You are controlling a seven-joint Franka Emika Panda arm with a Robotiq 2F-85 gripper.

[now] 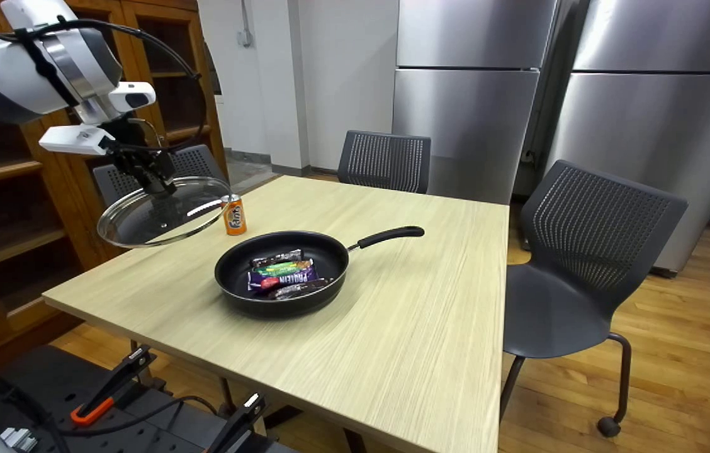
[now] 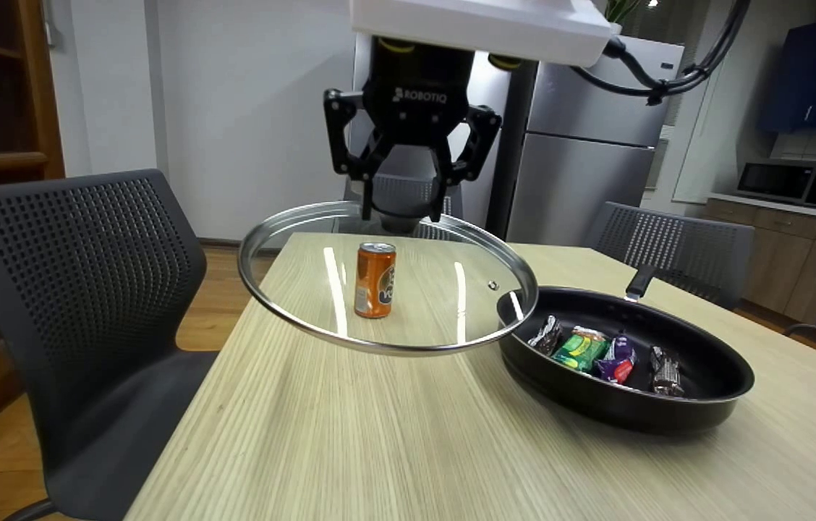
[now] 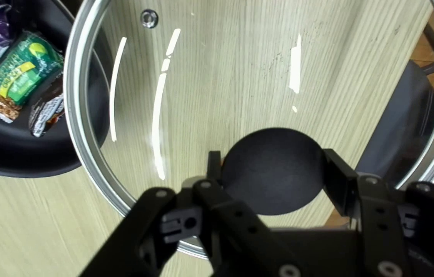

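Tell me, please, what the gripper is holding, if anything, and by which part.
The gripper holds the glass lid by its round black knob, between the fingers.

The lid is clear, with a silver rim and a black knob; the gripper is black with white lettering. The pan is black too. Inside it are one green wrapper with yellow, one purple wrapper with red, and two dark brown wrappers. Near an edge of the table, which has pale beige colour and straight grain, the can is orange with silver top.
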